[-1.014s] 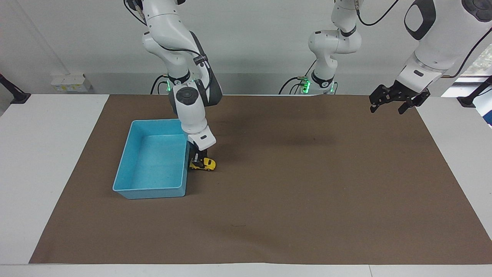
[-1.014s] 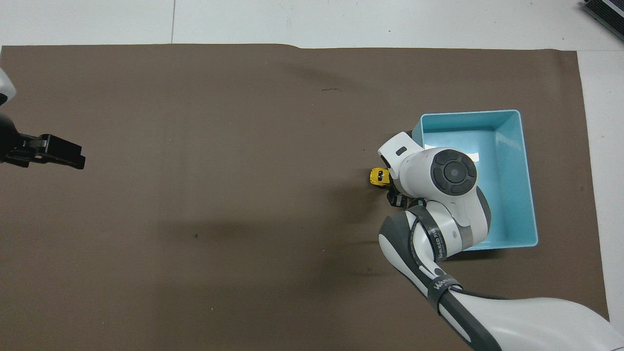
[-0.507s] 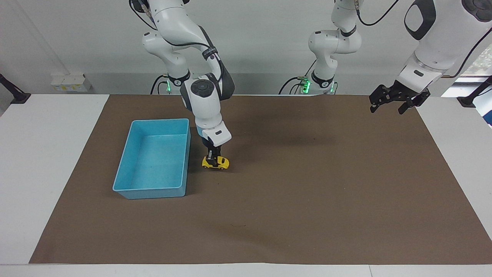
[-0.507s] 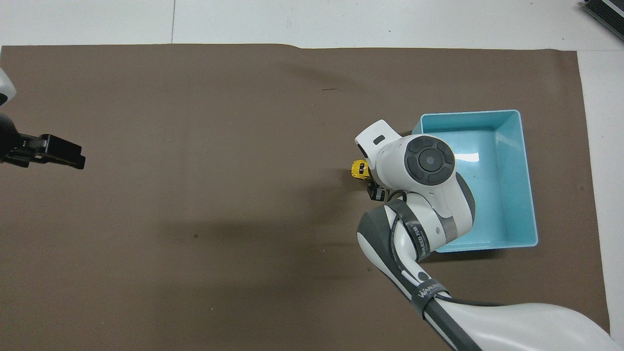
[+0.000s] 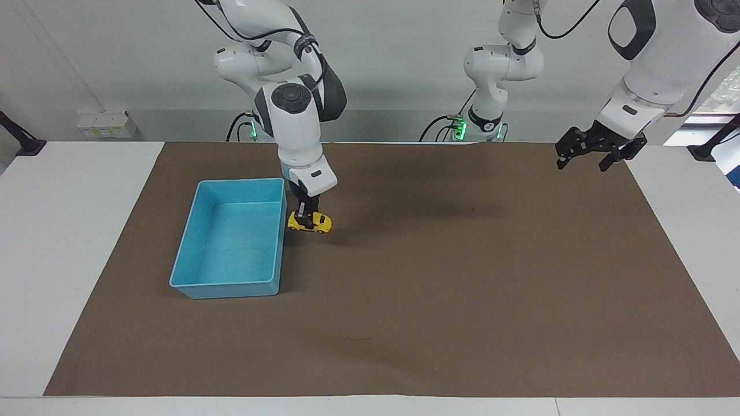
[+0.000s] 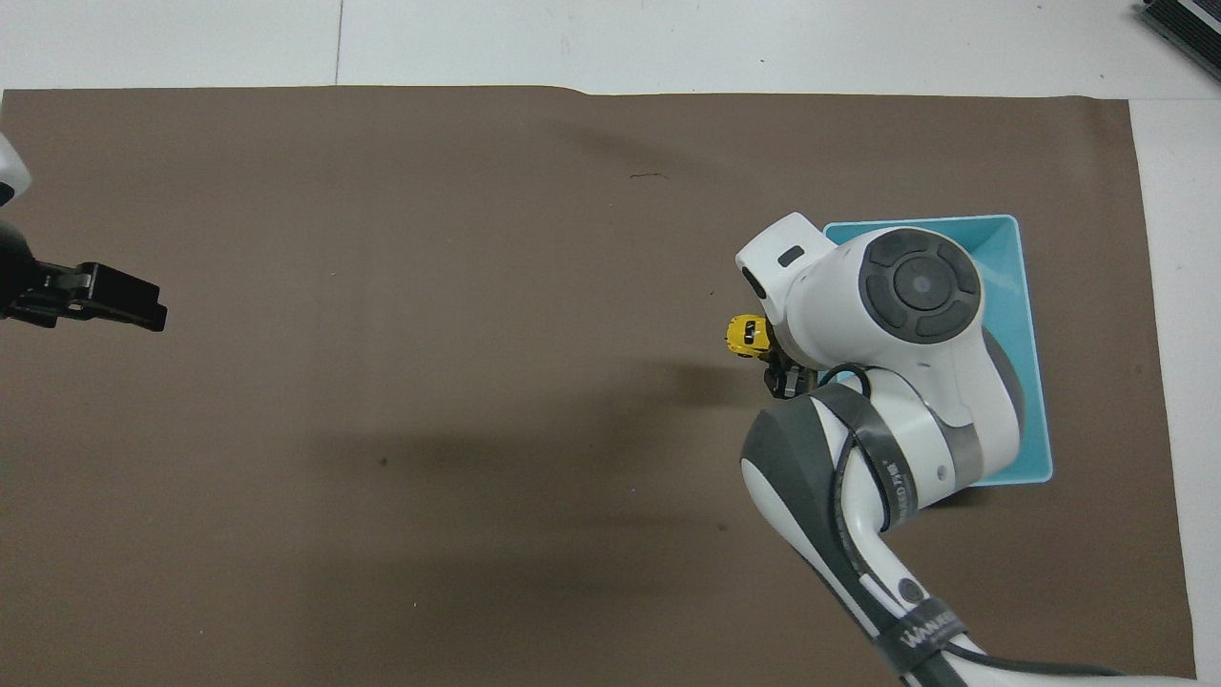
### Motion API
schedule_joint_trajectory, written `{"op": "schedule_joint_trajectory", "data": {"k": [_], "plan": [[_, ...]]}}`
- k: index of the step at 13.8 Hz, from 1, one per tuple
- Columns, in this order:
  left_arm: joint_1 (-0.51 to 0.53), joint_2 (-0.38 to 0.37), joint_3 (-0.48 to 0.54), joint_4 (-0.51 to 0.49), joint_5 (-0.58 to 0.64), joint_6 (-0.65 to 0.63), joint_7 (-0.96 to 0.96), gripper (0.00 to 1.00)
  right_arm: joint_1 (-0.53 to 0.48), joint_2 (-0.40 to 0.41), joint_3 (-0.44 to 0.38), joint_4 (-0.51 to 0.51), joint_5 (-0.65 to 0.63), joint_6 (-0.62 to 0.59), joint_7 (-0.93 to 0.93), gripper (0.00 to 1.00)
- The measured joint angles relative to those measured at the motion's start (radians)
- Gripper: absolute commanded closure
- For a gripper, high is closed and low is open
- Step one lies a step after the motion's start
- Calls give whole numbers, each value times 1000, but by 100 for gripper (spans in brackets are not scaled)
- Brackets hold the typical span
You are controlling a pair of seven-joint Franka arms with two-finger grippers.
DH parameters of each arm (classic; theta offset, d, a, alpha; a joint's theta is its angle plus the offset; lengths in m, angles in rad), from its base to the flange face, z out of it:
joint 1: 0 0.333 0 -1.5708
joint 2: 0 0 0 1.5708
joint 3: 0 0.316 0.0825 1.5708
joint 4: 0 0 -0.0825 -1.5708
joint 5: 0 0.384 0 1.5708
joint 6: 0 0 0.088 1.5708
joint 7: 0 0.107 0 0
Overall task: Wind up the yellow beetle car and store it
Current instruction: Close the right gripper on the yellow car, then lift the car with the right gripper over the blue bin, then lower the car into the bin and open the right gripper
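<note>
1. White tabletop (image 5: 69, 242) runs under both arms, and a wide brown mat (image 5: 462, 277) covers most of it; a pale wall stands at the robots' end.
2. Toward the right arm's end of the table, the light blue bin (image 5: 228, 289) sits on the mat. Its floor is bare as far as I can see from the facing side (from above, the arm hides much of it).
3. Just beside the bin's wall, over the mat, the right gripper (image 5: 306, 215) points straight down with its fingers clamped shut on the yellow beetle car (image 5: 311, 222). The car hangs level, clear of the mat, with its shadow lying on the mat beneath it, and it is close to the bin's rim but outside it.
4. From above, the yellow beetle car (image 6: 746, 336) shows only partly, peeping out from under the right arm's white wrist.
5. Compared with half a second ago, the car has been lifted off the mat and carried back toward the bin; a second ago it was down on the mat right against the bin's wall.
6. At the left arm's end, the left gripper (image 5: 598, 151) waits in the air over the mat's edge, jaws spread wide and holding nothing, unmoved through the last second.
</note>
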Motion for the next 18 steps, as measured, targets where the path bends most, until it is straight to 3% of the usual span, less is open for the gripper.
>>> {"op": "schedule_joint_trajectory", "data": {"k": [3,12,18], "plan": [[0,0,0,0,0,0,0,0,-69,-31,-2,-8,0,-73,-106,98],[0,0,0,0,0,0,0,0,-295,-70,-7,-128,0,-72,-439,98],[0,0,0,0,0,0,0,0,-318,-90,-8,-251,0,105,-448,98]]}}
